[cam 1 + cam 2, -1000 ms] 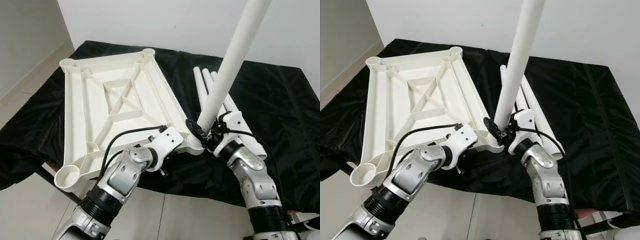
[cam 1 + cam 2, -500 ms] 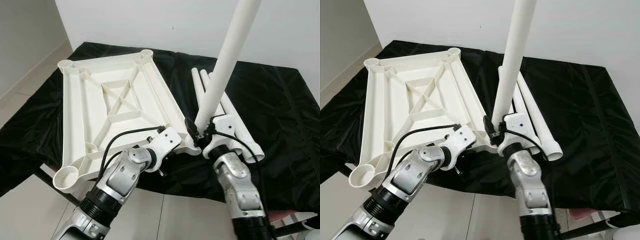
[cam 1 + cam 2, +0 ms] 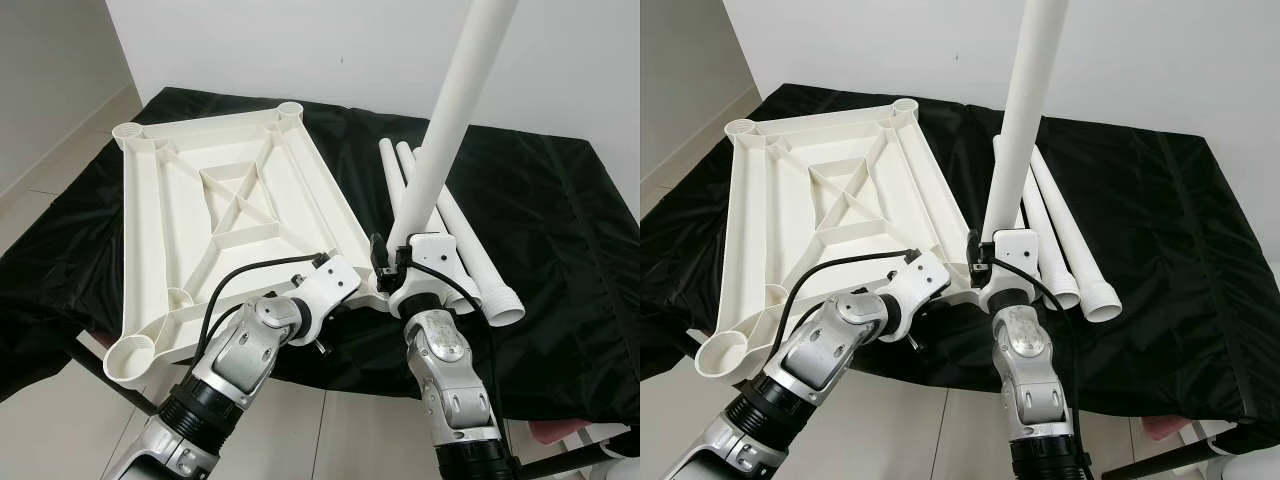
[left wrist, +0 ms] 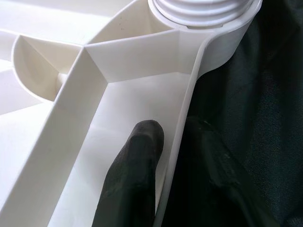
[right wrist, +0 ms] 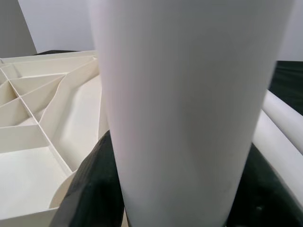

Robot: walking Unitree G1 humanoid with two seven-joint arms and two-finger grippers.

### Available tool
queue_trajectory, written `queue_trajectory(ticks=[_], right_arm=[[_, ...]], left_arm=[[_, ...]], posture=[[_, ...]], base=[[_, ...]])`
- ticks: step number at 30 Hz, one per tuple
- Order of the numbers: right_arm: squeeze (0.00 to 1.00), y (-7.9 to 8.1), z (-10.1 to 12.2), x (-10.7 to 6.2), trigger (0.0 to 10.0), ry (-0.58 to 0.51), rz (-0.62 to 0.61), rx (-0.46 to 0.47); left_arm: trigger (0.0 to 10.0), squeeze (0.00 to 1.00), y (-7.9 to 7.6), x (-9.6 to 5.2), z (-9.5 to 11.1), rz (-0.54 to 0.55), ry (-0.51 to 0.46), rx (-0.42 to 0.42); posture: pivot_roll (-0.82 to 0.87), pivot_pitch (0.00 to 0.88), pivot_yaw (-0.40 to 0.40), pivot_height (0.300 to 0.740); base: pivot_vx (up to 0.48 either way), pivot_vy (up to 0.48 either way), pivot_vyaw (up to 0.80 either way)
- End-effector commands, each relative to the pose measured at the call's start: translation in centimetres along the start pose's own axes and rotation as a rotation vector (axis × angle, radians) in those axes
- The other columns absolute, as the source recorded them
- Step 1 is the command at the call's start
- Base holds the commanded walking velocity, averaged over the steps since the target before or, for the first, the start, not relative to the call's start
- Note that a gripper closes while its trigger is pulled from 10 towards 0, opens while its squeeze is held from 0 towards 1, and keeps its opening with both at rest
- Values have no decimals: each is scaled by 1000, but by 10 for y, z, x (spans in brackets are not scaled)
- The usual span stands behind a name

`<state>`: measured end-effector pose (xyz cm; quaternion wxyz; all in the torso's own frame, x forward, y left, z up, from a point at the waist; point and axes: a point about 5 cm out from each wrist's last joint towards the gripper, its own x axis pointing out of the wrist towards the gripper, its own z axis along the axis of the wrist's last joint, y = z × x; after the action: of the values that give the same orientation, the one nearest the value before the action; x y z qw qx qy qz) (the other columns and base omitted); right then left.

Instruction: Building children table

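A wrinkled black cloth sheet (image 3: 560, 230) lies spread out — beyond it, a plain white wall (image 3: 330, 50); pale tiled floor (image 3: 60, 420) below.

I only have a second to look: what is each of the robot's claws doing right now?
Left gripper: shut on the rim of the upside-down white tabletop.
Right gripper: shut on the upright white table leg, at the tabletop's corner socket.

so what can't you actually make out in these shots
- Top of the upright leg: cut off by the upper edge of both eye views.
- How deep the leg sits in the tabletop corner socket: hidden by the right gripper.
- Left gripper in the eye views: its fingers are hidden behind the wrist.
- Spare legs: count unclear, they overlap.
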<state>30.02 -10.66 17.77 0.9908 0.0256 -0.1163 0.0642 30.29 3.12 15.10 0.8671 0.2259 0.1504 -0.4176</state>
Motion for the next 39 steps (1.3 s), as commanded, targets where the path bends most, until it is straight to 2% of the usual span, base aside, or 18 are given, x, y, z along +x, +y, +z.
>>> queue_trajectory(ticks=[1, 28, 29, 32, 39], right_arm=[[1000, 13, -2, -2, 10000, 13, 68, 50], [1000, -13, 5, -1, 10000, -23, 44, 17], [0, -18, 6, -1, 10000, -19, 89, 18], [0, -24, 6, -3, 10000, -8, 189, 32], [0, -36, 7, -1, 10000, 1, 263, 30]], left_arm=[[10000, 0, -13, 7, -14, -44, 58, -32], [10000, 0, -12, 7, -14, -41, 58, -34], [10000, 0, -11, 7, -14, -39, 57, -35], [10000, 0, -10, 7, -14, -39, 58, -34], [10000, 0, -10, 7, -14, -41, 58, -34]], posture=[[-93, 90, -2, 740], [-101, 104, 4, 740], [-103, 106, 7, 740], [-107, 107, 10, 740], [-109, 111, 10, 740]], base=[[0, 0, 0], [0, 0, 0], [0, 0, 0], [0, 0, 0], [0, 0, 0]])
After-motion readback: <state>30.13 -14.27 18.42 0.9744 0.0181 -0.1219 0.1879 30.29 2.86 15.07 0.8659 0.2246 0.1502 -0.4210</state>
